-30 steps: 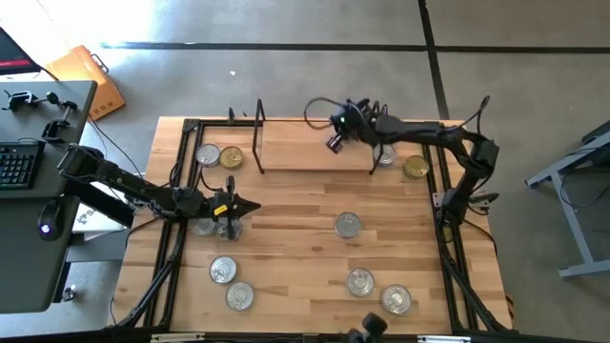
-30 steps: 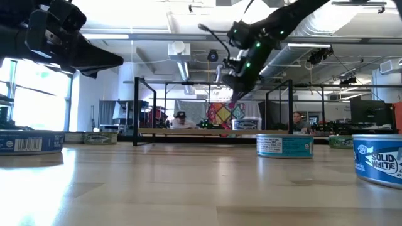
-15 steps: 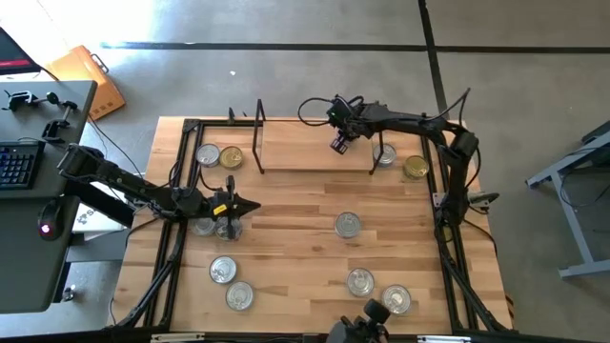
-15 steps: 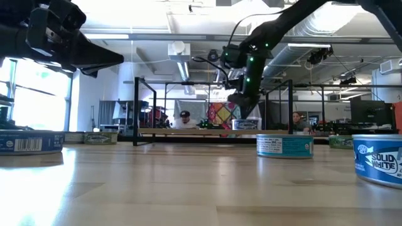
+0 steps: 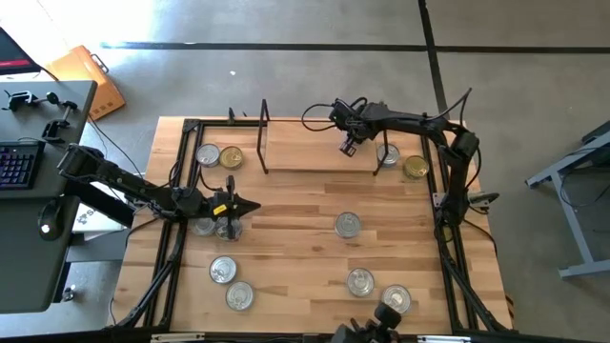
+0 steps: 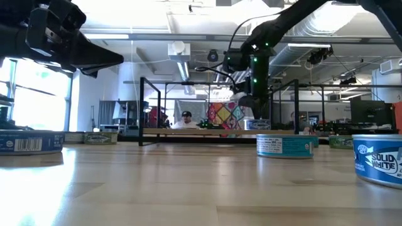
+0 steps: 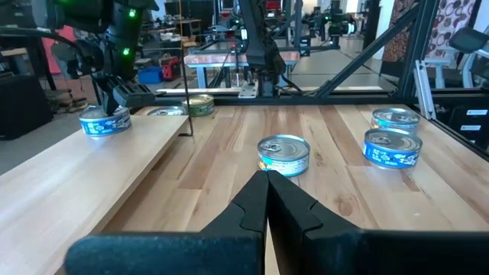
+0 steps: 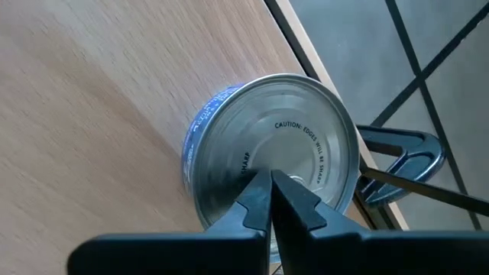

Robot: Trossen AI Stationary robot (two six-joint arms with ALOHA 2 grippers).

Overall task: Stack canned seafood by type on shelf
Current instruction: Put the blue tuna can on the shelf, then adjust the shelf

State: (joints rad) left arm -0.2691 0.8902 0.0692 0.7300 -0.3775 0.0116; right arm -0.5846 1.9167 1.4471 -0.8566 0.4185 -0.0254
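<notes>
Right gripper (image 5: pixel 350 148) hangs clenched and empty right over a silver tin (image 8: pixel 271 156) at the shelf (image 5: pixel 305 157) edge; 1 nudge could knock it off; left gripper (image 5: pixel 250 206) clenched too

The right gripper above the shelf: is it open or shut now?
Shut. In the right wrist view the right gripper has its two dark fingers pressed together, holding nothing, above the silver top of a tin on the shelf.

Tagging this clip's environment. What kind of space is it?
Most likely an open robotics lab or workshop. The low view shows exposed ceiling ducting and people seated at benches behind the table. The high view shows a bare concrete floor and a desk with a keyboard beside the rig.
</notes>
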